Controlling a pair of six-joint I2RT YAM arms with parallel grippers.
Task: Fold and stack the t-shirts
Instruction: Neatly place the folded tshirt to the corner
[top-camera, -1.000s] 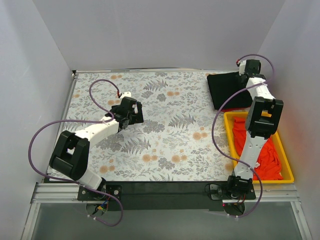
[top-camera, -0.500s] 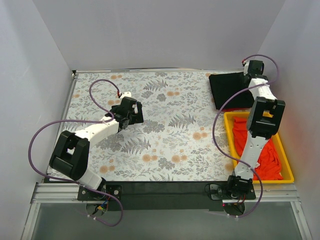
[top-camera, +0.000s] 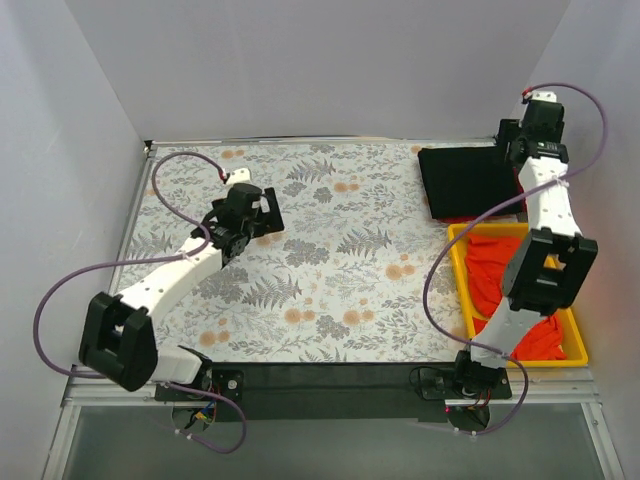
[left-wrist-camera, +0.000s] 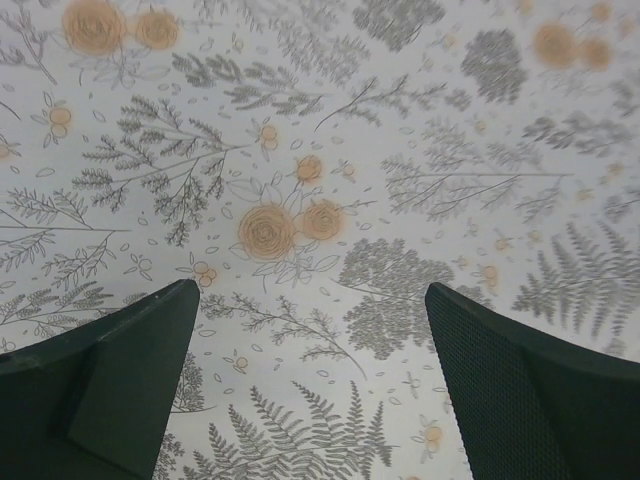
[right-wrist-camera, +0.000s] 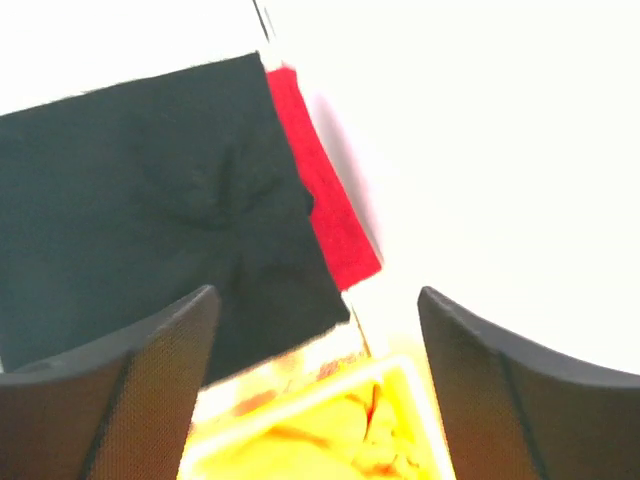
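Note:
A folded black t-shirt (top-camera: 465, 180) lies flat at the back right of the table. In the right wrist view the same black t-shirt (right-wrist-camera: 150, 200) has the edge of a dark red t-shirt (right-wrist-camera: 325, 200) sticking out from under it. Crumpled orange-red t-shirts (top-camera: 500, 275) fill the yellow bin. My right gripper (top-camera: 518, 140) hangs open above the black shirt's right edge, and nothing is between its fingers (right-wrist-camera: 318, 300). My left gripper (top-camera: 262, 212) is open over bare floral cover at the left, empty (left-wrist-camera: 310, 300).
The yellow bin (top-camera: 458, 262) stands at the right edge, just in front of the folded shirts; its near corner (right-wrist-camera: 410, 375) shows under my right gripper. The floral cover (top-camera: 340, 270) spans the table. Grey walls close in the left, back and right sides.
My right gripper has opened and risen off the black shirt toward the back right corner. The left arm has risen, carrying its open gripper straight up.

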